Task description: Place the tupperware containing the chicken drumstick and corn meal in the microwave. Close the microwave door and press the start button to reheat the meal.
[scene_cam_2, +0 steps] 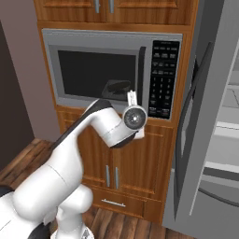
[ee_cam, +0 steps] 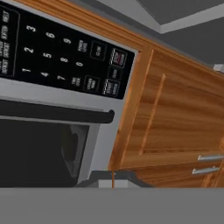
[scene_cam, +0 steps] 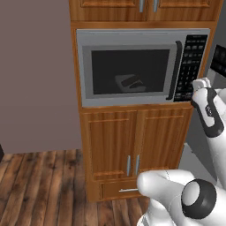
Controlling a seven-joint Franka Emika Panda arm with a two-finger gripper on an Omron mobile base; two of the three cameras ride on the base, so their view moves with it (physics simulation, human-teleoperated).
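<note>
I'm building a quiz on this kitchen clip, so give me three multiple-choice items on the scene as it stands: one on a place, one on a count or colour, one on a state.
1. Where on the microwave is the keypad panel?
A. left of the door
B. right of the door
C. above the door

2. How many cupboard doors sit directly below the microwave?
A. one
B. two
C. four

3. What state is the microwave door in?
A. shut
C. swung wide open
B. removed

Answers:
1. B, the black keypad lies past the door's handle in both base views.
2. B, two wooden doors with paired metal handles show there.
3. A, the door lies flush with the front, its window dark.
</note>
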